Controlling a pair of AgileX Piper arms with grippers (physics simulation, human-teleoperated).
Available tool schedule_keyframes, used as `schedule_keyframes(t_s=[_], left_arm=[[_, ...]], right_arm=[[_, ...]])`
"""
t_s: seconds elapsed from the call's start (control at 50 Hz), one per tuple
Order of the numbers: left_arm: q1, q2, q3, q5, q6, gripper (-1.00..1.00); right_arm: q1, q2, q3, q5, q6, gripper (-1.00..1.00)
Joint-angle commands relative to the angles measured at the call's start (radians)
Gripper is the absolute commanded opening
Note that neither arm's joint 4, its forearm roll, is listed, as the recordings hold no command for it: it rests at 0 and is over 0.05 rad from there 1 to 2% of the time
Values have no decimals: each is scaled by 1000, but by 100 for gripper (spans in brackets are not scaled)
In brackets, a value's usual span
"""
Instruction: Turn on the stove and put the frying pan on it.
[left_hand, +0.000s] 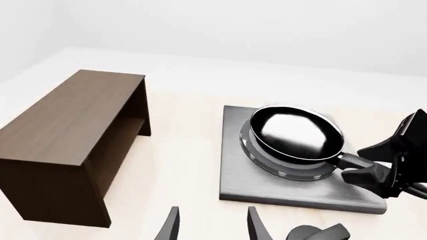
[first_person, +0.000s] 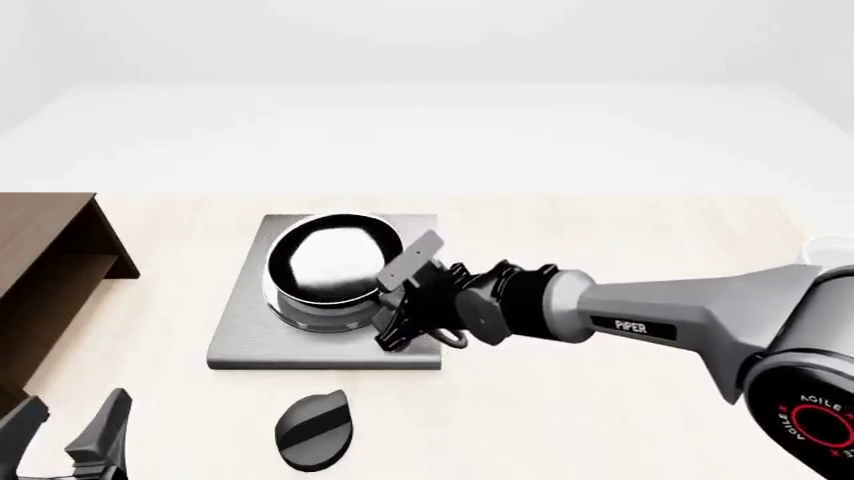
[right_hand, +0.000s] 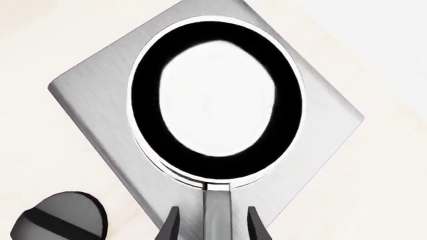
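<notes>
Right gripper (first_person: 395, 305) points steeply down, fingers flanking frying pan (first_person: 331, 258) handle.

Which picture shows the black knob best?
The front view: the whole knob lies in front of the stove. The right wrist view cuts off the knob at the edge; the left wrist view shows a sliver.

Bright, even, diffuse light; renders sharp throughout, shadows faint. Strong white glare fills the glossy inside of the round black frying pan (right_hand: 217, 100).
</notes>
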Motion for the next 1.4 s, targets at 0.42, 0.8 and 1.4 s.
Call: schedule_keyframes(t_s=[0.42,0.8,1.4], left_arm=[[2,0,0,-2,5,100],[3,0,0,-4,9,100],[12,0,0,-8,23,100]], right_arm=[[13,-103,16,26,-21,100],[29,-345,192,20,-43,100],[-13,-662,383,42,-16,100]])
